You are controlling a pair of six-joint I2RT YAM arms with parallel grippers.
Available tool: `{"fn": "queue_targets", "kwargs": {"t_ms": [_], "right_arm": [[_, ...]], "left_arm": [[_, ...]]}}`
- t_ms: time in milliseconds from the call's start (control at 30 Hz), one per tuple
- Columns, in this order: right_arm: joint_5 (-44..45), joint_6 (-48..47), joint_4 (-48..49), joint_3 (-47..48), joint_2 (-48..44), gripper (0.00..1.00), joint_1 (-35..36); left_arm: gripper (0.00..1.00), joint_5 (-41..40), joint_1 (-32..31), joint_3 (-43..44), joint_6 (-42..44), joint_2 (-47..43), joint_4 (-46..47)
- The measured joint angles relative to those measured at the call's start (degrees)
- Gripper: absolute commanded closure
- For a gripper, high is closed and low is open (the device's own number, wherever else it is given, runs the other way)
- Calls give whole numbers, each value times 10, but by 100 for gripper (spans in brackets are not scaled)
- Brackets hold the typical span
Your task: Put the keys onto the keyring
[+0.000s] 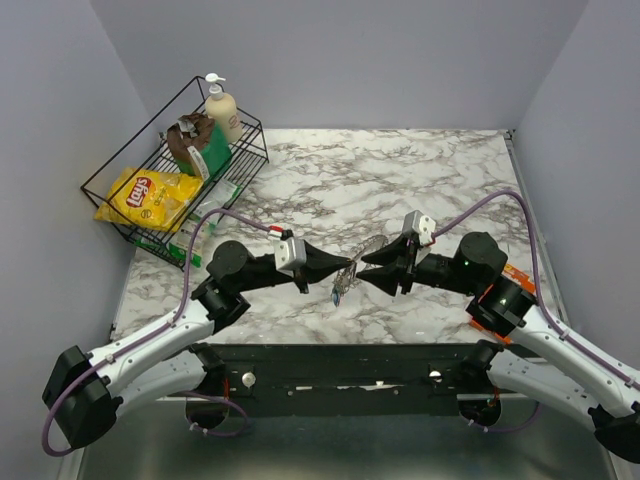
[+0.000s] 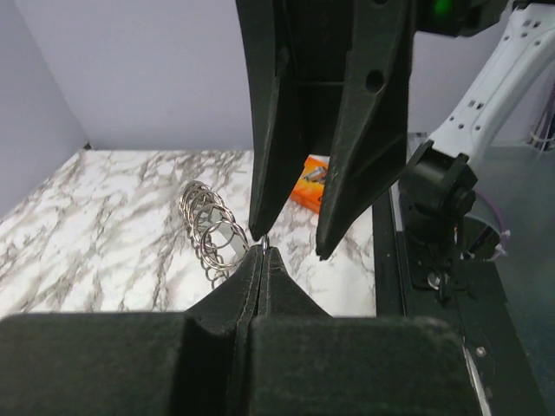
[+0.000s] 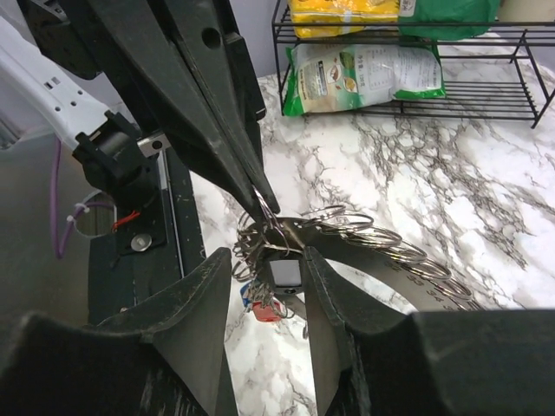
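Progress appears well on: the keyring (image 3: 364, 238) is held up off the marble table (image 1: 420, 180) between the 2 arms, and a cluster of keys (image 3: 284, 275) dangles beneath it, among them 1 with a red head and 1 with a grey head. They look threaded on, but the tangle of wire loops hides exactly how, so I cannot tell whether every key is on. The top view shows no loose key on the table, which suggests little is left beyond seating the last key and letting go.

The left gripper (image 3: 263, 201) has its jaws pressed together on a thin wire of the keyring. The right gripper (image 3: 266, 260) has its jaws partly apart, straddling the grey key head without clearly pinching it.

The right wrist view shows the key colours best, and both wrist views show the pinch point; from above the cluster is a small blur. The left wrist view and the top view show the flat orange piece (image 2: 310, 185) lying on the table beyond the right gripper's fingers. The wire basket (image 1: 247, 152) of snack bags stands far left.
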Motion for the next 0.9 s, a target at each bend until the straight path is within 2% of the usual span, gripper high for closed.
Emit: {"fn": "queue_targets", "kwargs": {"t_ms": [200,267,433,700,900], "right_arm": [[-5,2,8,0,3,60,0],[-7,2,10,-1,4,65,-1],[-9,6,17,-1,6,69,-1],[-23,12,33,-8,12,85,-1],[-39,14,43,-12,19,87,-1]], "left_arm": [[100,29,0,-7,-28,1,71],[100,42,0,-6,-35,3,85],[100,67,0,-6,-51,17,107],[100,82,0,-6,-71,33,138],[100,88,0,-6,-80,42,157]]}}
